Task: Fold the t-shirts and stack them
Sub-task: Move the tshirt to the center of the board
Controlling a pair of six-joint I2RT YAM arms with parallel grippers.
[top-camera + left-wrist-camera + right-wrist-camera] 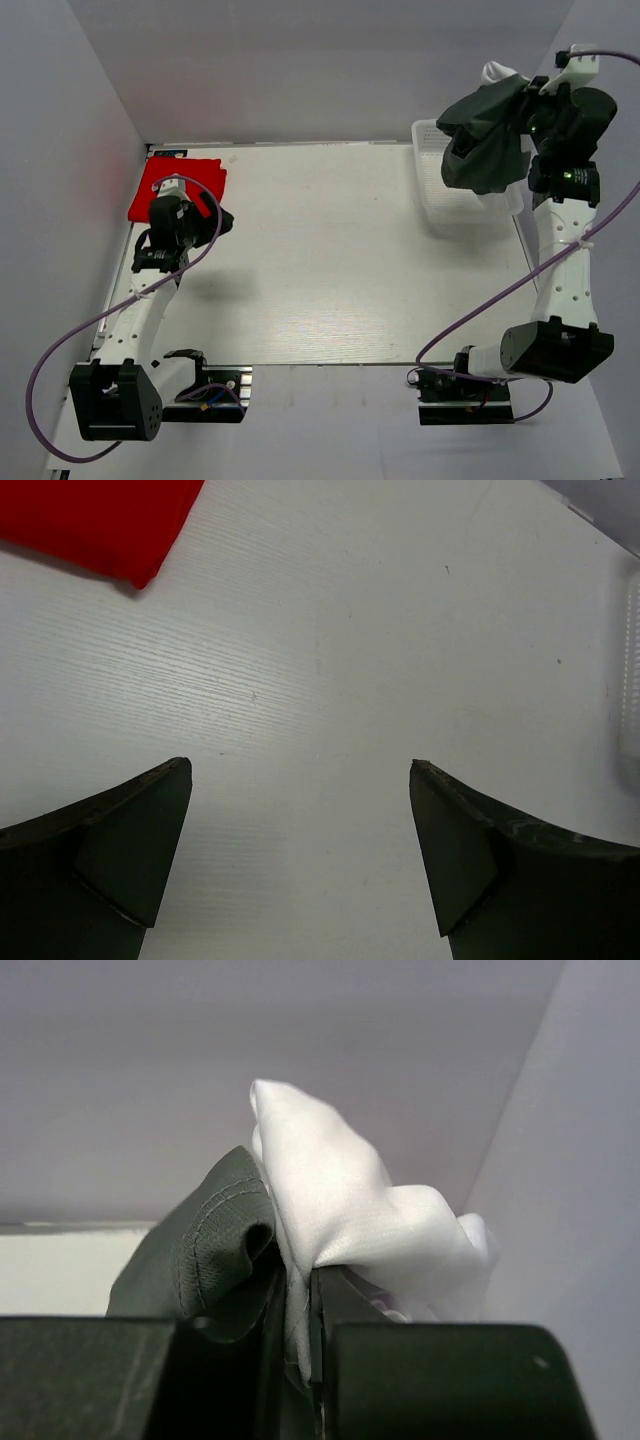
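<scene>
The red t-shirt [178, 185] lies folded at the table's far left; its corner shows in the left wrist view [95, 525]. My left gripper [222, 220] is open and empty just right of it, above bare table [300, 770]. My right gripper [520, 85] is raised above the basket, shut on cloth. The white t-shirt [345, 1210] is pinched between the fingers, and the dark grey t-shirt [205, 1250] bunches beside it. In the top view the grey shirt [487, 140] hangs down over the basket, with a bit of white [497, 72] above.
The white lattice basket [450, 205] stands at the table's far right, under the hanging cloth. Grey walls close in the back and both sides. The table [350, 260] runs between the two arms.
</scene>
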